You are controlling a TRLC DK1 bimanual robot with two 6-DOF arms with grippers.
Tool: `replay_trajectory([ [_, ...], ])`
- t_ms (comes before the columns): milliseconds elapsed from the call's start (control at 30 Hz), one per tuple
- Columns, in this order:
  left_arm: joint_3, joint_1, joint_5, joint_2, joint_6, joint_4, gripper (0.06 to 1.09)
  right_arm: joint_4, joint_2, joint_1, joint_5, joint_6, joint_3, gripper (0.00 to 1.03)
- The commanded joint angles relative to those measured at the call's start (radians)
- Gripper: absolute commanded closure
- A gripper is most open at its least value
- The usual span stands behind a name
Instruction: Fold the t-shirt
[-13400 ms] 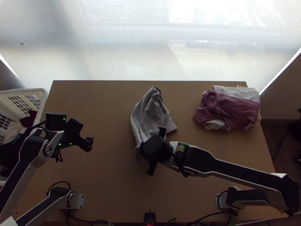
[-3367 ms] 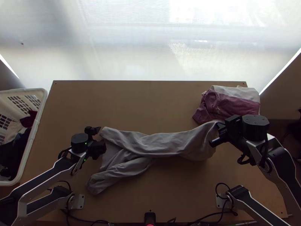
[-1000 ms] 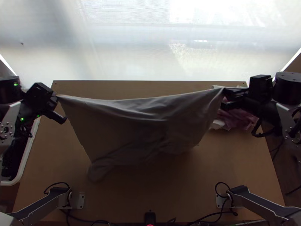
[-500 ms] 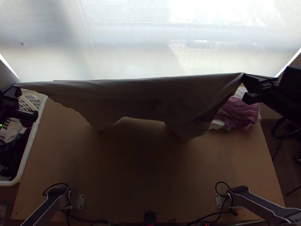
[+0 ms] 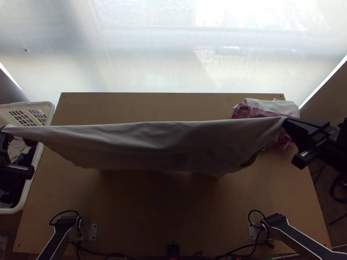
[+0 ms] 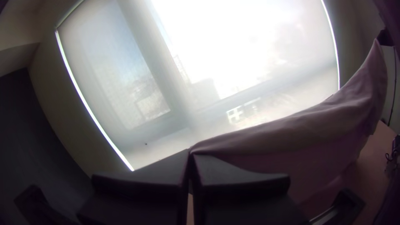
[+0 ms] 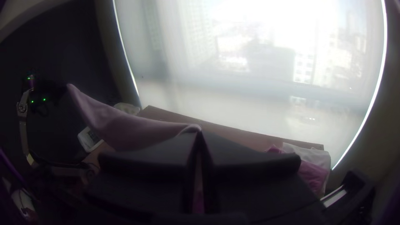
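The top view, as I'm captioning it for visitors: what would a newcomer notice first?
Most likely the grey shirt, hung across the table like a banner, one end in the left pincer, the other in the right pincer. Next, perhaps, the bright window beyond the table's far edge. Then the pink and white clothes at the table's far right corner.

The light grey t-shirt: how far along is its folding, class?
Done: the left black gripper and right black gripper each hold the light grey t-shirt. In hand: it hangs stretched between them above the light wooden table. Left, probably: lowering and folding it, since it hangs midair.
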Motion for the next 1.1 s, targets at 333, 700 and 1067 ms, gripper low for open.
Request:
replay_trajectory([
  [333, 0.278, 0.018, 0.001, -0.098, 0.054, -0.208, 1.05, -0.181, -0.076, 0.007, -0.006, -0.049, 0.166, 1.0],
  [700, 0.209, 0.02, 0.033, -0.124, 0.011, -0.329, 1.05, -0.22, -0.136, -0.1, -0.061, -0.047, 0.065, 1.0],
  [1067, -0.41, -0.023, 0.032, -0.158, 0.026, 0.201, 1.05, 0.13, -0.047, -0.079, -0.058, -0.047, -0.34, 1.0],
])
